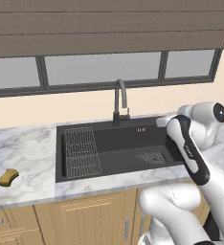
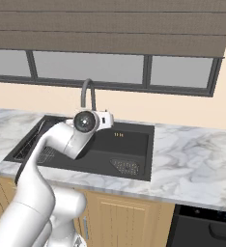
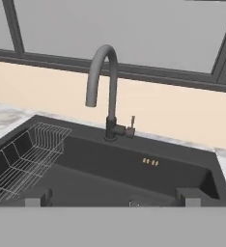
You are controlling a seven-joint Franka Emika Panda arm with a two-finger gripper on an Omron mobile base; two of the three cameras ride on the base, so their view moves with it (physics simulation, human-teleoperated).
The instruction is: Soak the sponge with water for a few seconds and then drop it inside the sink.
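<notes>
While the sponge [image 1: 8, 176] lies on the marble counter [image 1: 25, 158] well to the left of the sink [image 1: 128, 139], the arm [image 1: 190, 148] is folded up on the sink's right side, far from it. Small and mustard-yellow, the sponge sits near the counter's front edge with bare stone all around it.

Inside the black basin, a wire rack [image 1: 81, 151] fills the left part and a mesh strainer [image 1: 152, 157] lies on the floor toward the right. Behind the basin rises a dark gooseneck faucet [image 1: 119, 101], its spout curving forward over the sink, with a small lever [image 3: 132, 120] at its base. On the back wall of the basin show a few small brass-coloured dots [image 3: 150, 162].

From the hand view, the gripper [image 3: 115, 198] looks across the basin toward the faucet, its 2 fingertips [image 3: 36, 198] standing wide apart at the bottom edge with nothing between them. Behind the faucet runs a beige wall, a window with dark frames [image 1: 102, 85] and a brown blind [image 1: 109, 28] above it. Wooden cabinet fronts [image 1: 85, 220] sit below the counter.
</notes>
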